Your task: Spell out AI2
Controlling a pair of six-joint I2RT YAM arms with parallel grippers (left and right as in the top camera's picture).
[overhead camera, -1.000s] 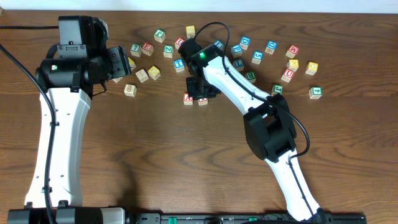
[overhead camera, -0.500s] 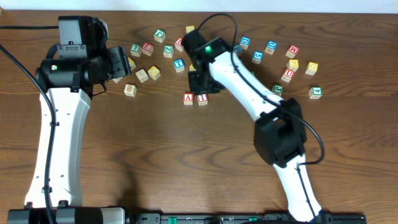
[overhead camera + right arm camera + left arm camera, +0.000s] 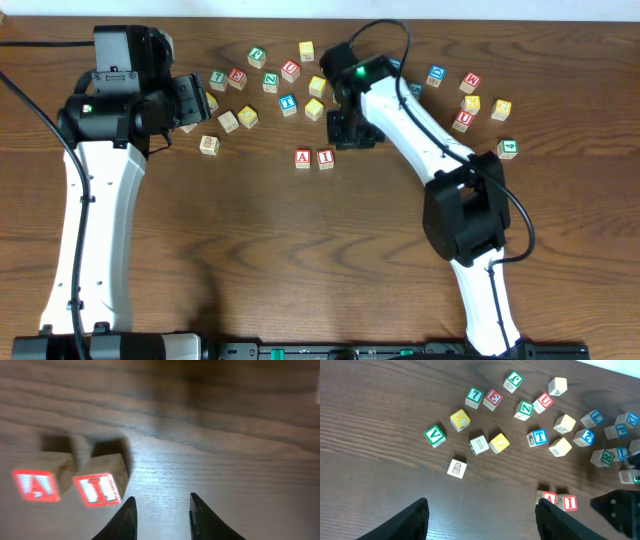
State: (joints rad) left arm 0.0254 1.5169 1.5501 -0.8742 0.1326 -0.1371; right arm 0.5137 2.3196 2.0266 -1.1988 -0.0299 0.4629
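AI2's A cube [image 3: 39, 482] and I cube [image 3: 99, 485] sit just off the left side of my right gripper [image 3: 162, 505], a little beyond the tip of its left finger [image 3: 125, 522], on the brown wooden table [image 3: 240, 475]. That gripper's jaws stand a little apart with only bare wood between them, holding nothing. The two cubes stand side by side, A to the left of I, red letters up, with a small gap between them. My left gripper [image 3: 482, 510] hangs over bare wood with its jaws wide apart and empty. Seen from it, the A and I pair lies just past its right finger, which hides a corner of the A cube. Farther out, ahead and to the right, the 2 cube [image 3: 583, 436] lies in the scatter of loose cubes, well apart from the pair. It is just beside a blue cube [image 3: 538, 437]. Straight ahead of the left gripper a pale patterned cube [image 3: 456, 468] lies alone. Beyond it a pale cube [image 3: 479, 444] sits against a yellow cube [image 3: 499, 442], and a green V cube [image 3: 434, 435] lies off to their left. From overhead my right arm [image 3: 420, 140] covers the spot where the 2 cube lies, so I cannot see it there.
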